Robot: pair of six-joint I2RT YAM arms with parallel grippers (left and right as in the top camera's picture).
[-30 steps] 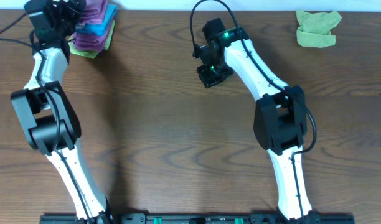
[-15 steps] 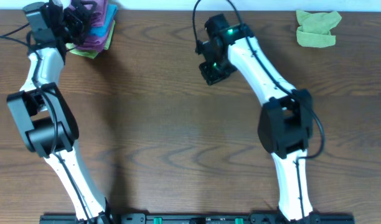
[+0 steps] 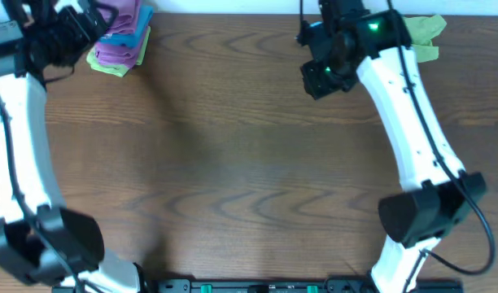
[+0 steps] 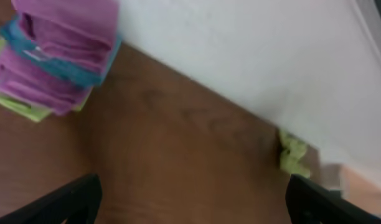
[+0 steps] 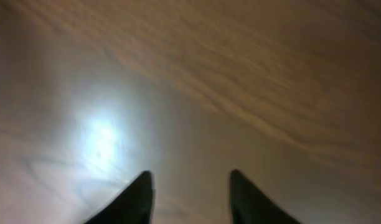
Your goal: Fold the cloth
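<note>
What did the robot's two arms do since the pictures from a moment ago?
The right gripper swung toward the far right, nearer the crumpled green cloth. Its jaws still stand apart with nothing between them. The left gripper shifted a little left of the pile of cloths, jaws wide as before. Nothing was picked up. The pile and the green cloth stayed put.

Setting: a robotics laboratory workstation. Indicators: two white-and-black jointed arms, the left arm (image 3: 21, 155) and the right arm (image 3: 404, 98), are mounted on a black base rail (image 3: 257, 286) at the near edge of a wood-grain table (image 3: 233, 163); a plain white wall (image 4: 240, 50) stands behind it.
</note>
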